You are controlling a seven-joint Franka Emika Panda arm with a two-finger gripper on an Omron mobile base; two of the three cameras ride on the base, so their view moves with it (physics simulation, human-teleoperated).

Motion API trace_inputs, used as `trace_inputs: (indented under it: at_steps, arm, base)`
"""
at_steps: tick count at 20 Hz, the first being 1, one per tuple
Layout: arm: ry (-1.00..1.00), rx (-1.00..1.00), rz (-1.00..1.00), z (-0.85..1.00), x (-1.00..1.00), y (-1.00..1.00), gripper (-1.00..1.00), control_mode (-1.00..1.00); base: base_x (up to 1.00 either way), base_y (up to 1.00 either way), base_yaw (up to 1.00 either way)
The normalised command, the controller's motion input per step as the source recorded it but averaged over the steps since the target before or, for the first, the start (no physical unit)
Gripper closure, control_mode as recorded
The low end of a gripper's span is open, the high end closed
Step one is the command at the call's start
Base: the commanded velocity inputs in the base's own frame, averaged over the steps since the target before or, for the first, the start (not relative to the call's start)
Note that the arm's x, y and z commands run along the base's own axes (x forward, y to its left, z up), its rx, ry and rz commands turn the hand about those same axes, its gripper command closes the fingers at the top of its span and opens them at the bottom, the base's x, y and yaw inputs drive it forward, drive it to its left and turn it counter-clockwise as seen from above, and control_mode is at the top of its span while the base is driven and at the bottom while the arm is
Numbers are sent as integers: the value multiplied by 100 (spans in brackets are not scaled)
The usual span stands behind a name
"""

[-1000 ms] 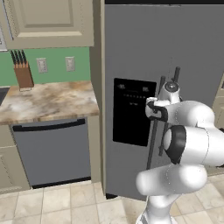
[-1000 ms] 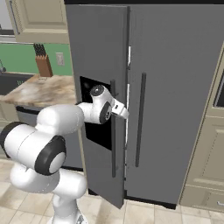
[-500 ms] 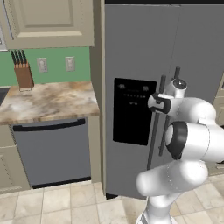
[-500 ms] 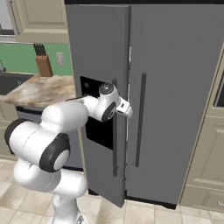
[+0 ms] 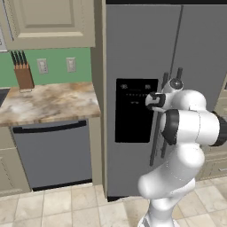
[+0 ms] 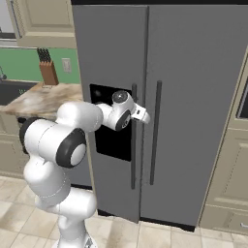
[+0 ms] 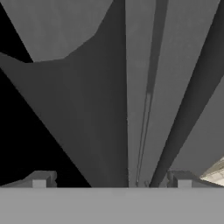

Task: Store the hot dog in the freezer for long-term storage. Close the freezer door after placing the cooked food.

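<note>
The freezer door [image 6: 114,111] stands nearly shut against the fridge door [image 6: 193,111], with a thin seam between them too narrow for the gripper [image 7: 111,179]. Its bar handle [image 6: 133,138] and the neighbouring handle [image 6: 155,133] stand just beside the wrist; at 9 o'clock is the freezer door's dark dispenser panel.

Flat, even rendered light throughout; soft shadows, slightly coarse edges.

Knife block [image 5: 23,73] on marble counter [image 5: 53,103], dishwasher [image 5: 53,153] below.
</note>
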Motion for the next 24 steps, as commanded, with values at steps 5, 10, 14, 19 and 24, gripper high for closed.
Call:
trace_inputs:
  at_steps: [5, 10, 14, 19, 24]
  arm:
    - [0, -2, 2, 15, 56, -4, -100, -100]
    - [0, 0, 7, 9, 47, -20, -100, -100]
    - [0, 0, 6, 6, 52, -16, -100, -100]
    - [-1, 0, 4, 1, 49, -7, -100, -100]
    - [-2, 0, 1, 1, 48, 0, -100, -100]
  base:
    - [0, 0, 0]
    - [0, 0, 0]
    - [0, 0, 0]
    - [0, 0, 0]
    - [0, 0, 0]
